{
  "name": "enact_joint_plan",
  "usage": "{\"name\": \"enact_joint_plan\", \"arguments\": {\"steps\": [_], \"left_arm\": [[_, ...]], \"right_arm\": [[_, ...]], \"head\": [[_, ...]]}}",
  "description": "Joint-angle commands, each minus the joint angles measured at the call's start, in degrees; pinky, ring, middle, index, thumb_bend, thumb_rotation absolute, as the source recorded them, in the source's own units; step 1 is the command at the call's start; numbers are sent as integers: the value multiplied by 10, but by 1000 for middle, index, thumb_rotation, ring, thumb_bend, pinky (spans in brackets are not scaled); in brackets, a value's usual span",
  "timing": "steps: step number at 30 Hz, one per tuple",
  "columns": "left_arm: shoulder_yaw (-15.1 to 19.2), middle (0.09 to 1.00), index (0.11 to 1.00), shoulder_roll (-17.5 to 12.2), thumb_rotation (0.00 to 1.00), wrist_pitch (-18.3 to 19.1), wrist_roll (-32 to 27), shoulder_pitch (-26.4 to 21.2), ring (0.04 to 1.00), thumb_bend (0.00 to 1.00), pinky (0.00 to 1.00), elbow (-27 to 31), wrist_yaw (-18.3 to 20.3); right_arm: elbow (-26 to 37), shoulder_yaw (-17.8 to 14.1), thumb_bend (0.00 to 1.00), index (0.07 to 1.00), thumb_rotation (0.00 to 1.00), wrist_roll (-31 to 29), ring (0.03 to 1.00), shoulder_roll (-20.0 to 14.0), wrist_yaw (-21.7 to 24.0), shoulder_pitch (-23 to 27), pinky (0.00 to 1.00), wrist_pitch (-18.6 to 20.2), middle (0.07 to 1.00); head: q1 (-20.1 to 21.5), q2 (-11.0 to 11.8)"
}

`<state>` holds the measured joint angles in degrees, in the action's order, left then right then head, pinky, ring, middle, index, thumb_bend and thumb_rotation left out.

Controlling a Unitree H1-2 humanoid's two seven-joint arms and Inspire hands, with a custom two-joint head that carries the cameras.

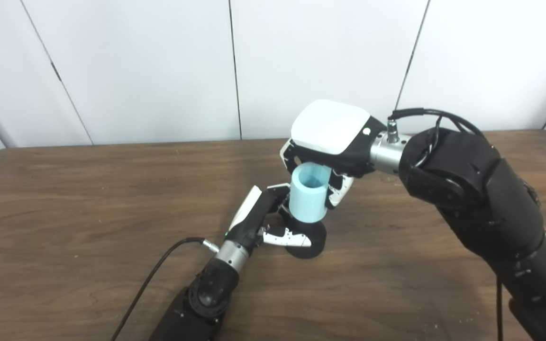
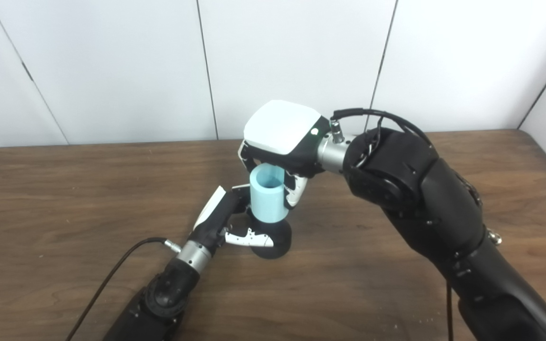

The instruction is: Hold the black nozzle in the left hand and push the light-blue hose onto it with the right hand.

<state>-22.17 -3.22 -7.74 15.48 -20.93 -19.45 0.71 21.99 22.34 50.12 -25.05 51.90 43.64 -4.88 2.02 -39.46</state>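
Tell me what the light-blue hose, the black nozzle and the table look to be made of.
Light-blue hose: likely matte plastic or rubber; thick even wall, no shine, holds its round open mouth.
Black nozzle: probably matte plastic or rubber; uniform black, barely any highlight.
Table: wood or wood-look laminate; brown grain streaks, faint sheen.

Centre of the brown wood-grain table [image 1: 88, 199] is obstructed: the left robot hand [image 1: 266, 220] grips the black rounded nozzle [image 1: 308, 239] from the left, and the right robot hand [image 1: 327, 142] covers the upright light-blue cylindrical hose [image 1: 307, 199] from above and right. The black cable [image 1: 159, 270] crosses the near-left approach. Table surface is open at far left, at the far edge and near centre.
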Motion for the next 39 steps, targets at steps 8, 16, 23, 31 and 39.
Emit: {"name": "enact_joint_plan", "arguments": {"steps": [8,16,23,31,39], "left_arm": [[-21,443,507,-9,0,62,24,70,421,522,355,-58,34],[-18,438,508,-9,0,62,19,74,414,521,349,-55,36],[-21,436,509,-11,0,61,24,74,412,521,347,-56,36],[-24,444,507,-17,0,61,29,74,425,522,359,-54,38],[-24,442,507,-18,0,67,28,75,423,521,359,-51,40]], "right_arm": [[-10,15,523,489,153,-17,462,4,-18,16,346,-32,549],[-15,15,522,490,156,-6,476,2,-21,12,359,-39,556],[-18,14,522,490,157,-4,446,4,-19,22,337,-36,523],[-14,-7,718,539,269,-34,472,1,-51,13,367,-42,563],[-16,-28,1000,705,553,-41,684,0,-104,-4,591,-70,730]], "head": [[0,1],[0,-1],[1,-1],[1,-2],[2,-3]]}}
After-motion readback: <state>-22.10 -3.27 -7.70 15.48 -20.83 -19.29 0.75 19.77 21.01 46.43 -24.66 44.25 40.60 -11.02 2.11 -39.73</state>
